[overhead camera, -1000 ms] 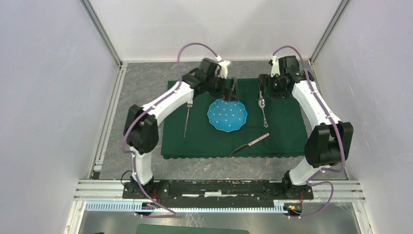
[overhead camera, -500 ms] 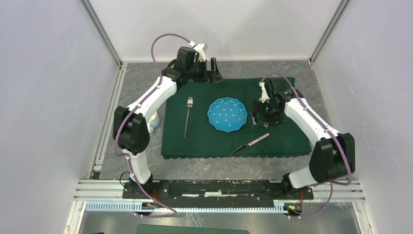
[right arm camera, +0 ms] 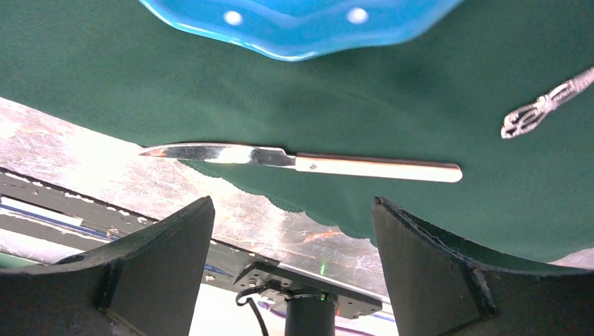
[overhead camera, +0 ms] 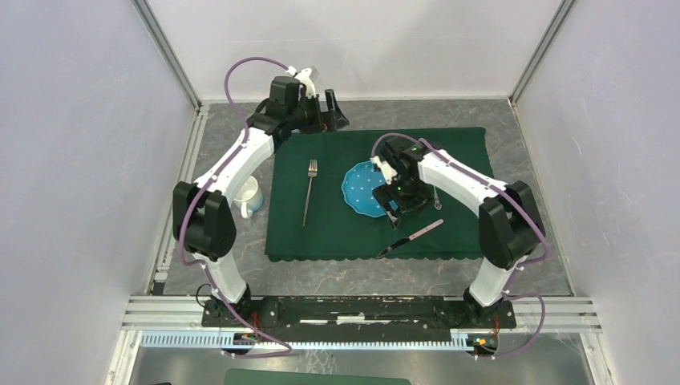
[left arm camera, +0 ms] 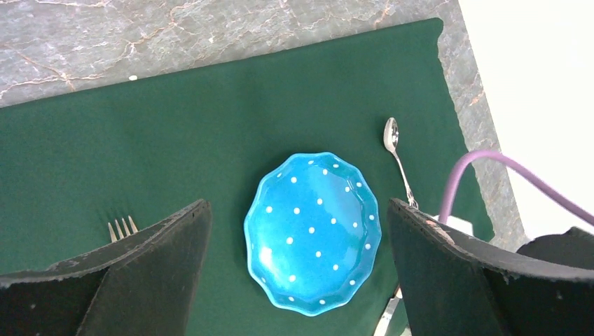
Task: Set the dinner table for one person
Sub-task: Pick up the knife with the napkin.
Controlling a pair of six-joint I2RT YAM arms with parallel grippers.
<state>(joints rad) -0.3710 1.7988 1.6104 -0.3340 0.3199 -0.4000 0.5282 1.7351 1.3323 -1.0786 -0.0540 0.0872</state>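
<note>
On the dark-grey stone dinner table (overhead camera: 232, 136) lies a green cloth (overhead camera: 465, 160). A blue dotted plate (overhead camera: 362, 186) sits at its middle, a fork (overhead camera: 309, 189) to the left, and a knife (overhead camera: 410, 237) near the front edge. My left gripper (overhead camera: 335, 112) hovers open and empty over the cloth's far edge; its wrist view looks down on the plate (left arm camera: 313, 231), a spoon (left arm camera: 396, 150) and the fork tines (left arm camera: 121, 227). My right gripper (overhead camera: 403, 210) hangs open over the plate's right rim. In its wrist view the knife (right arm camera: 301, 161) lies just beyond the open fingers.
A white mug (overhead camera: 248, 196) with blue on it stands on the table left of the cloth, next to the left arm. The spoon's handle end (right arm camera: 543, 108) shows right of the knife. The metal base rail (overhead camera: 361, 309) runs along the near edge.
The left arm pulled back from the plate to the far left, uncovering the mug. The right arm swung from the spoon at the far right to the plate's near right side, above the knife.
</note>
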